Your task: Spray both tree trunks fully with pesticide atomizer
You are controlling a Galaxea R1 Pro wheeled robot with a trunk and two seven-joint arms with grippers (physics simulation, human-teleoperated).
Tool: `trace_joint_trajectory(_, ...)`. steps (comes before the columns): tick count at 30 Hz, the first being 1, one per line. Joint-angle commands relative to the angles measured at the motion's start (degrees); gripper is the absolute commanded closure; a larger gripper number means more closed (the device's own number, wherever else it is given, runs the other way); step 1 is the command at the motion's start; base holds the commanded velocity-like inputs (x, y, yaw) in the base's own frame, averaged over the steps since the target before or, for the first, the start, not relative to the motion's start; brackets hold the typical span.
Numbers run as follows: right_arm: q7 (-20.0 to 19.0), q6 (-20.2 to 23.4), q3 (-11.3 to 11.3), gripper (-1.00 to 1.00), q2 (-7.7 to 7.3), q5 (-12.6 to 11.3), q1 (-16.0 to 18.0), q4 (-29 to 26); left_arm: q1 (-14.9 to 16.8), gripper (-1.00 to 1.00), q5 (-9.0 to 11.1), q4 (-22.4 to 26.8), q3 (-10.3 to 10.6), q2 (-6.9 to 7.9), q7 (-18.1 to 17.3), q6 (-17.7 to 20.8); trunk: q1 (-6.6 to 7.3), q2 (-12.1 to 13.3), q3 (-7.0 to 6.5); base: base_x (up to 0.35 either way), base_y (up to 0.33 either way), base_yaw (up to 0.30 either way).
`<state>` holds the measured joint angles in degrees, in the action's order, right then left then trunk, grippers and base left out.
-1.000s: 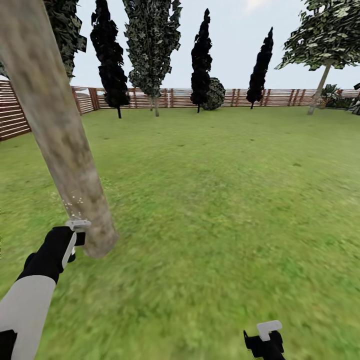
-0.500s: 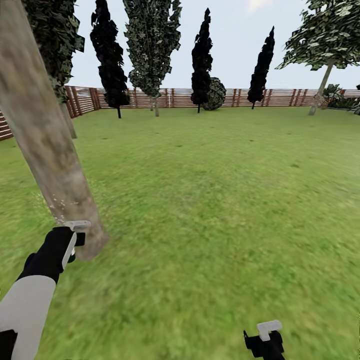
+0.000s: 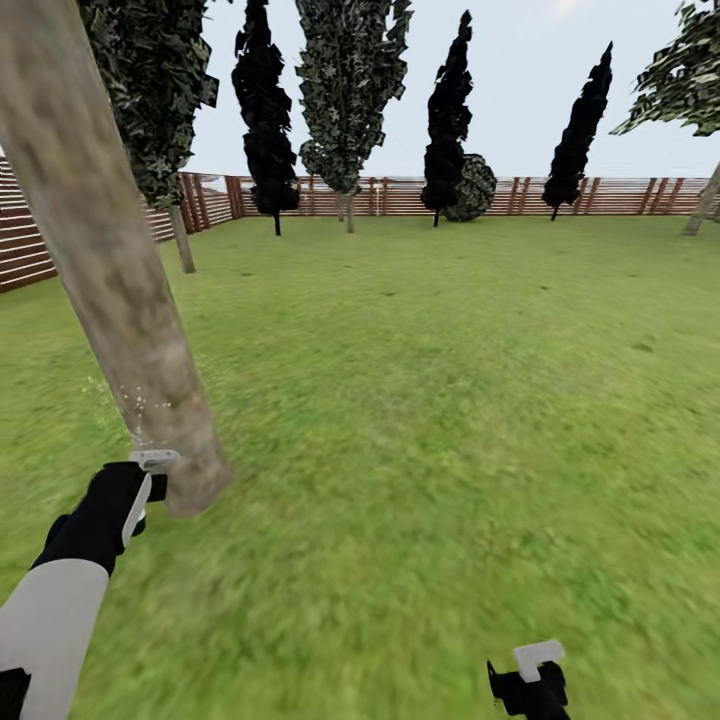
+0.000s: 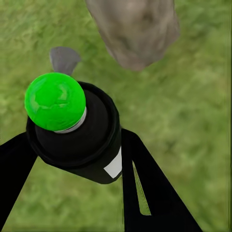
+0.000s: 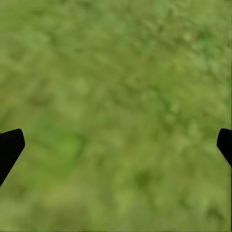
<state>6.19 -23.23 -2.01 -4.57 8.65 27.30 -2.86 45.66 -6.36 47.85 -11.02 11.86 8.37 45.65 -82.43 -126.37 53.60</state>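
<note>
The pesticide atomizer [image 4: 94, 145], a dark cylinder whose top dot [image 4: 54, 100] glows green, sits between the black fingers of my left gripper [image 4: 72, 154], which is shut on it. In the head view the light-grey top of my left gripper [image 3: 145, 485] is right beside the base of a thick pale tree trunk [image 3: 110, 260]. Small white droplets [image 3: 140, 402] fleck the trunk just above the gripper. The trunk's base [image 4: 133, 29] lies close ahead in the left wrist view. A second tree [image 3: 690, 80] stands far right by the fence. My right gripper [image 3: 530, 675] hangs low and open over grass [image 5: 116, 96].
A brown slat fence [image 3: 400, 197] bounds the lawn [image 3: 450, 400] at the back and left. Narrow black-green trees [image 3: 448, 110] and a round bush [image 3: 470, 187] line the fence. Another thin-trunked tree [image 3: 182, 240] stands behind the near trunk. Open grass stretches to the right.
The whole head view has swung left, so the far trees and fence sit further right in the picture. My left gripper still holds the atomizer a little short of the near trunk's base.
</note>
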Motion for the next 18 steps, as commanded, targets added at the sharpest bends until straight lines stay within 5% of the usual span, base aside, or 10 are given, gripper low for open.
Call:
trace_joint_trajectory(1, 0.5, -0.1, -0.2, -1.00, 0.00, 0.6, 0.0, 0.0, -0.3, 1.00, -0.7, 0.1, -0.1, -0.10, -0.2, 0.3, -0.01, 0.0, 0.05, 0.245, -0.172, 0.028)
trace_joint_trajectory(11, 0.6, -0.1, -0.2, -1.00, -0.01, 0.6, 0.0, 0.0, -0.7, 1.00, -0.8, 0.1, -0.1, -0.08, -0.2, 0.3, -0.01, 0.0, 0.05, 0.206, -0.198, 0.004)
trace_joint_trajectory(18, 0.5, -0.1, -0.2, -1.00, 0.00, 0.6, 0.0, 0.0, -1.9, 1.00, -0.8, 0.1, -0.3, 0.01, -0.2, 0.3, -0.01, 0.0, 0.05, 0.010, -0.271, 0.229)
